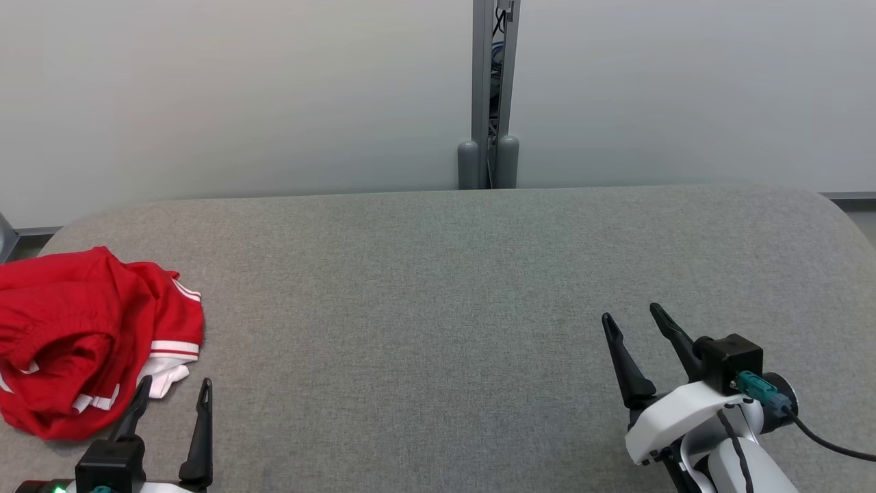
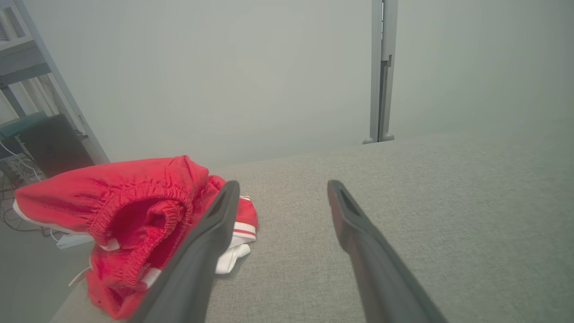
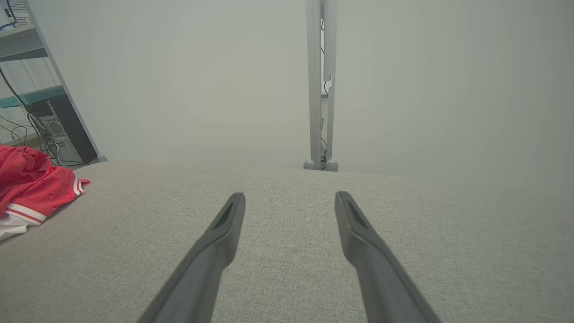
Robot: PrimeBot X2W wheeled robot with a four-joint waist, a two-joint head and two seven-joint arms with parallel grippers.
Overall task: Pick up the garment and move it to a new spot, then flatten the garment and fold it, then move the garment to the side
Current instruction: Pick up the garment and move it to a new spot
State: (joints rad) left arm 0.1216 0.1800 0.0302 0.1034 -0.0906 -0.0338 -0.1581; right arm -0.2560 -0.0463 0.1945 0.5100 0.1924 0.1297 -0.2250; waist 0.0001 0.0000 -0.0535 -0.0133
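Crumpled at the left edge of the grey surface (image 1: 438,308): red shorts (image 1: 82,329) with white stripes, just beside the left tool (image 1: 175,381), spread wide and empty. Well apart, the right tool (image 1: 631,313), likewise wide, holding nothing.

Garment (image 1: 82,329): soft red cloth, crinkled. Counter (image 1: 438,308): coarse grey woven fabric, matt. Left hand (image 1: 176,381), right hand (image 1: 629,311): matt dark plastic fingers (image 1: 626,363).

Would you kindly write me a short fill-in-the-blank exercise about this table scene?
The crumpled garment is ____ with white stripes.
The left pincer and the right pincer both stand ____.
The garment lies on the grey table nearer the ____ one.
Missing words: red; open; left.
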